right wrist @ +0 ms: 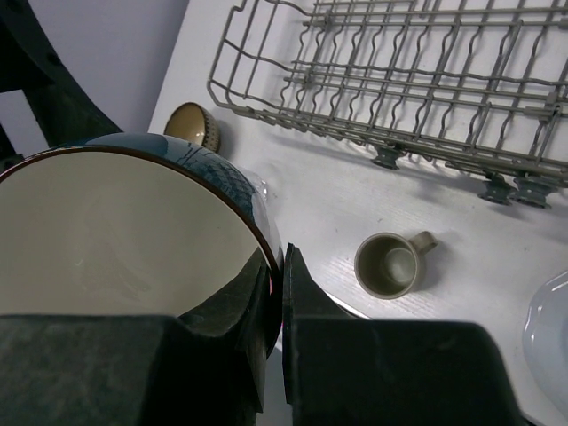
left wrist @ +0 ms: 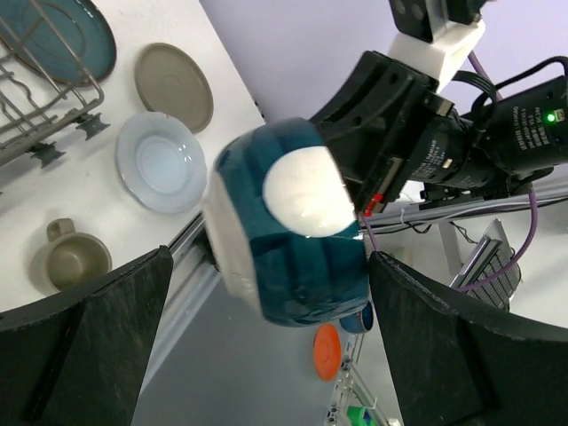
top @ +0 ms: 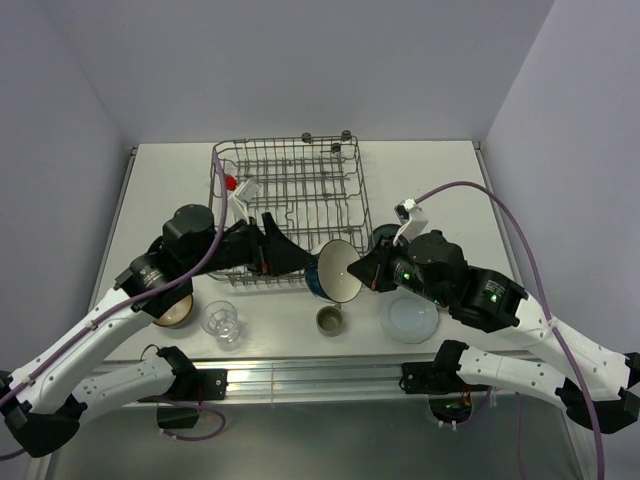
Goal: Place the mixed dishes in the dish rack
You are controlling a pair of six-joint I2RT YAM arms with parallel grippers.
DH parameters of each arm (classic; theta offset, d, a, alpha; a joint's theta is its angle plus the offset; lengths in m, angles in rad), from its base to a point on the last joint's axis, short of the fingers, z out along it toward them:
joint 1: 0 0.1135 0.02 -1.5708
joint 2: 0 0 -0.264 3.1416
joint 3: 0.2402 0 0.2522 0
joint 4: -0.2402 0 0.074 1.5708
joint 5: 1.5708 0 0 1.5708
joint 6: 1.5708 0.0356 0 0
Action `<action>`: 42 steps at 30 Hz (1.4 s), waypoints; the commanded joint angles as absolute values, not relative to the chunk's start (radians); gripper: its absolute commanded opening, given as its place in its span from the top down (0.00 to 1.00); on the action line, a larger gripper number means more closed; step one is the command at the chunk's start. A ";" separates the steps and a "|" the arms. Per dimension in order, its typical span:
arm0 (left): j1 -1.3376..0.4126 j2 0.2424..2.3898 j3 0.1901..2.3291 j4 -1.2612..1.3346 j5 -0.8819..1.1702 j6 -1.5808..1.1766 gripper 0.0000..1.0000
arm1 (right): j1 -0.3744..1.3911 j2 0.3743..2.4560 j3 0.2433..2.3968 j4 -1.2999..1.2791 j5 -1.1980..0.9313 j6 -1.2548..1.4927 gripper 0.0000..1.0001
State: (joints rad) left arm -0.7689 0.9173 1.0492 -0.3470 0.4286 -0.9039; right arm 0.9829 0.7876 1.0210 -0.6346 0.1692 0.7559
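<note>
**Tableware counted by kind**

2 bowls are seen: a teal bowl (top: 338,272) and a dark brown bowl (right wrist: 197,126). 3 plates are counted: a pale-blue plate (left wrist: 161,162), a beige plate (left wrist: 173,86) and, seemingly, a partly cropped teal plate (left wrist: 67,35). 1 mug (top: 329,320), 1 clear glass (top: 221,322) and 1 dish rack (top: 300,185) are noted.

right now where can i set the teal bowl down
Bare table lies left of the dish rack and right of it toward the far edge. The near strip is crowded: dark brown bowl, clear glass, mug, pale-blue plate.
</note>
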 commanded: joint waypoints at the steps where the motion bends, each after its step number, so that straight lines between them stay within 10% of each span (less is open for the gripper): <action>1: -0.810 0.936 1.048 -0.276 0.411 -0.920 0.01 | 0.966 0.767 1.022 -0.511 0.117 0.759 1.00; 42: -0.841 0.884 0.959 -0.104 0.502 -1.078 0.11 | 0.925 0.775 0.942 -0.400 0.140 0.695 1.00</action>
